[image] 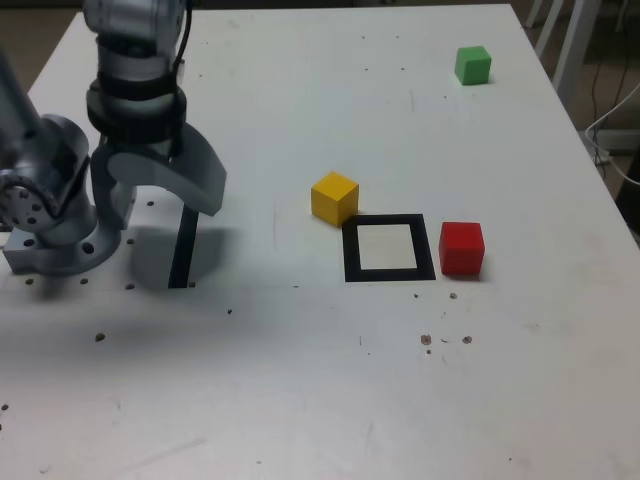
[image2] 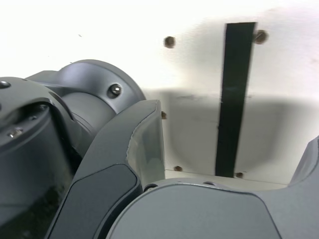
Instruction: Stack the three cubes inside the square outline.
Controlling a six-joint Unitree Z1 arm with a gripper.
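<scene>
Jaws released, spread wide, with bare bench (image: 300,380) between; one jaw cut off at wrist view's edge. Arm (image: 140,60) blurred in exterior view, cropped by top and left edges. Black strip (image: 183,250) partly hidden behind jaws there. Yellow cube (image: 335,198) by black square outline (image: 428,248), near upper left corner in exterior view; contact hard to tell. Red cube (image: 461,248) just beside outline, toward exterior view's right; undersides hidden. Green cube (image: 473,65) well apart, near bench's far edge. Cubes out of wrist view.
</scene>
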